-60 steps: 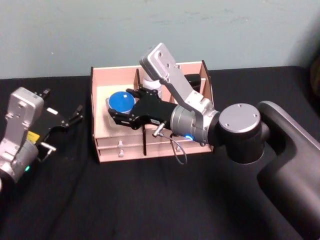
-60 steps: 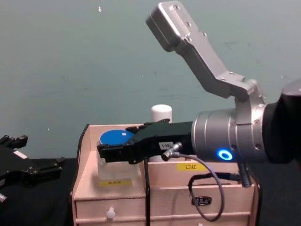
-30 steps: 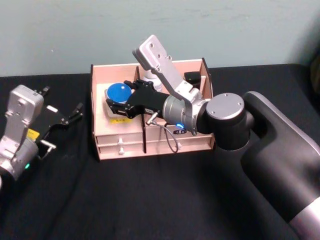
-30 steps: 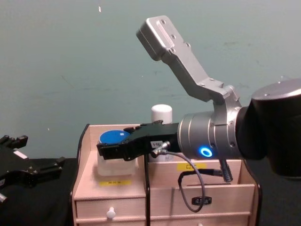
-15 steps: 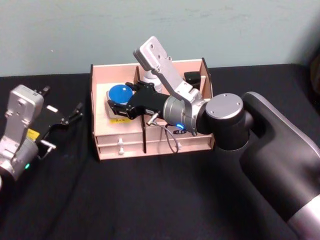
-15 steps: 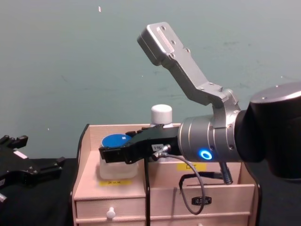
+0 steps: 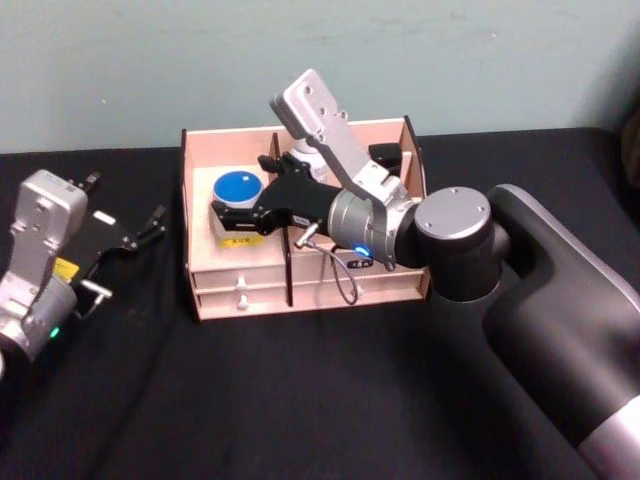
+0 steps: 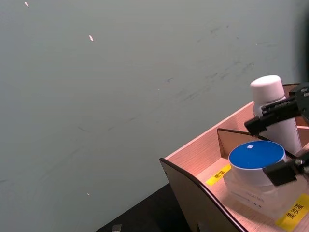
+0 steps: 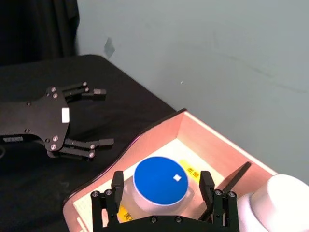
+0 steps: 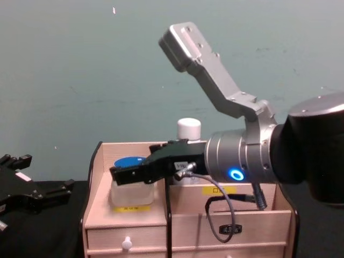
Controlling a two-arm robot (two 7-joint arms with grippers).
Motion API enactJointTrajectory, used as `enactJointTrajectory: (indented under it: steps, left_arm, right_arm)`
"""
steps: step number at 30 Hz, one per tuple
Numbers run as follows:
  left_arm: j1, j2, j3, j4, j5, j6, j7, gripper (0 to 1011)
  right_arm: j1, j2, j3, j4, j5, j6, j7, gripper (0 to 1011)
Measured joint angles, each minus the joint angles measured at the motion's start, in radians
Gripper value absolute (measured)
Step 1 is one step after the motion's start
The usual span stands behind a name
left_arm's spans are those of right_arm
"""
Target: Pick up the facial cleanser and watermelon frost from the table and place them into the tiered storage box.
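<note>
The watermelon frost (image 7: 238, 187), a clear jar with a blue lid, stands on the floor of the left compartment of the tiered storage box (image 7: 300, 133). My right gripper (image 7: 243, 192) reaches over the box, open, with one finger on each side of the jar (image 9: 160, 179) and a small gap to it. Just behind it, in the back compartment, the facial cleanser (image 7: 300, 155) stands upright, a white bottle (image 10: 189, 129). My left gripper (image 7: 130, 235) hovers open above the table to the left of the box, holding nothing.
A dark object (image 7: 383, 155) sits in the box's back right compartment. Drawers with white knobs (image 10: 127, 244) face me at the box's front. Black table (image 7: 300, 400) spreads in front of the box, and a teal wall stands behind.
The jar has come down from slightly raised to resting on the compartment floor. The right gripper's fingers have spread a little apart from it. The left arm has not moved.
</note>
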Motion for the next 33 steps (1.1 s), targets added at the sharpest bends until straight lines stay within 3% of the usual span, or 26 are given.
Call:
enactJointTrajectory:
  steps: [18, 26, 33]
  left_arm:
    - [0.000, 0.000, 0.000, 0.000, 0.000, 0.000, 0.000, 1010]
    - [0.000, 0.000, 0.000, 0.000, 0.000, 0.000, 0.000, 1009]
    - [0.000, 0.000, 0.000, 0.000, 0.000, 0.000, 0.000, 1009]
  right_arm:
    - [-0.084, 0.058, 0.050, -0.208, 0.048, -0.046, 0.000, 1002]
    - [-0.126, 0.102, 0.076, -0.334, 0.104, -0.065, 0.013, 1002]
    - [-0.185, 0.161, 0.130, -0.446, 0.147, -0.092, -0.008, 1002]
